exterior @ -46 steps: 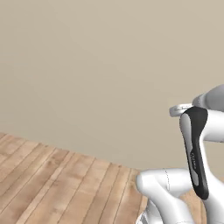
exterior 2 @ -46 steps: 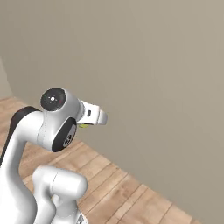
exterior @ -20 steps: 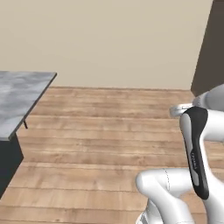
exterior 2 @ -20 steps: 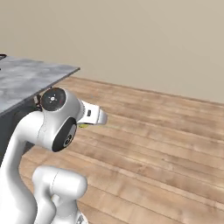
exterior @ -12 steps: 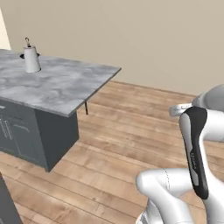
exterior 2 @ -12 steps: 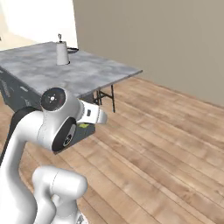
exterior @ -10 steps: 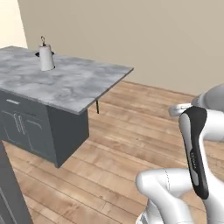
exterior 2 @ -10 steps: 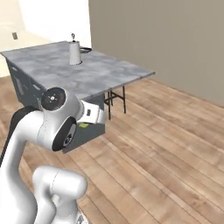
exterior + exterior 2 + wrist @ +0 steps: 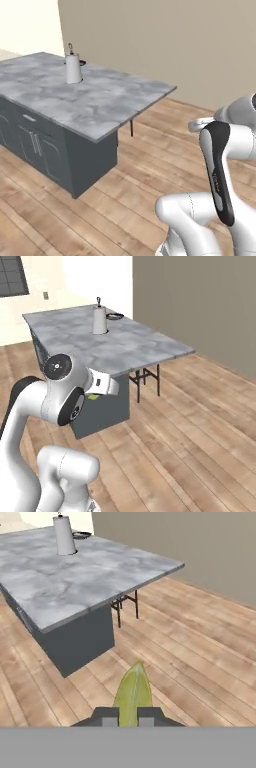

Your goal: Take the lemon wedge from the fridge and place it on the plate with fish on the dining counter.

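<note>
Lemon wedge (image 9: 133,693) in transit toward the bench (image 9: 75,577).
We kept the gripper (image 9: 129,717) nearly closed, pinching the wedge between its tips and well short of the bench, probably so it would not slip out before reaching the plate.

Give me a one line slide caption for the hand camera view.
Gripper shut on the lemon wedge, facing the marbled dining counter across the wooden floor.
</note>
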{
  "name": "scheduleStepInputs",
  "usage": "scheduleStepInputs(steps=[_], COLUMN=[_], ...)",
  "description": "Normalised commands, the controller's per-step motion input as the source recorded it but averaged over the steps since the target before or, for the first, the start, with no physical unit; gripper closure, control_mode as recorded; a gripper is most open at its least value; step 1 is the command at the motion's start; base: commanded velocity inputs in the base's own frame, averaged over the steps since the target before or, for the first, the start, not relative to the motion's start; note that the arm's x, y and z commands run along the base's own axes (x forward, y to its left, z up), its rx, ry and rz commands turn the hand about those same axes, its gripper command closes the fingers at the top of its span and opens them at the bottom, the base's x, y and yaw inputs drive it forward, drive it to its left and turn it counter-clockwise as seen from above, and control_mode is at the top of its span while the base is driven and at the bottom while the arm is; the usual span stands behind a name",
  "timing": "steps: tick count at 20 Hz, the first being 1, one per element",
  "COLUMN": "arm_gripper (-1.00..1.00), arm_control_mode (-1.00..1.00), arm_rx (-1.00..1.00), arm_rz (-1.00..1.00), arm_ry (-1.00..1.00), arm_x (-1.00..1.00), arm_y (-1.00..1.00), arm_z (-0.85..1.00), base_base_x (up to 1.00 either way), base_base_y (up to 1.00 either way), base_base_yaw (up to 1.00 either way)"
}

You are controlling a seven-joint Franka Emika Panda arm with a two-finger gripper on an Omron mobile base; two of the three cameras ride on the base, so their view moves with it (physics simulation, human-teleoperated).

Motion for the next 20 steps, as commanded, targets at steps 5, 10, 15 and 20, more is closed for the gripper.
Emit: scheduleStepInputs(steps=[5, 10, 15, 20], arm_gripper=[1.0, 1.0, 1.0, 1.0], arm_control_mode=[1.0, 1.0, 1.0, 1.0], arm_rx=[0.0, 0.0, 0.0, 0.0], arm_rz=[0.0, 0.0, 0.0, 0.0], arm_ry=[0.0, 0.0, 0.0, 0.0], arm_x=[0.0, 0.0, 0.0, 0.0], arm_y=[0.0, 0.0, 0.0, 0.0], arm_z=[0.0, 0.0, 0.0, 0.0], base_base_x=[0.92, 0.66, 0.37, 0.01], base_base_y=[-0.91, -1.0, -1.0, -1.0], base_base_yaw=[0.33, 0.32, 0.24, 0.13])
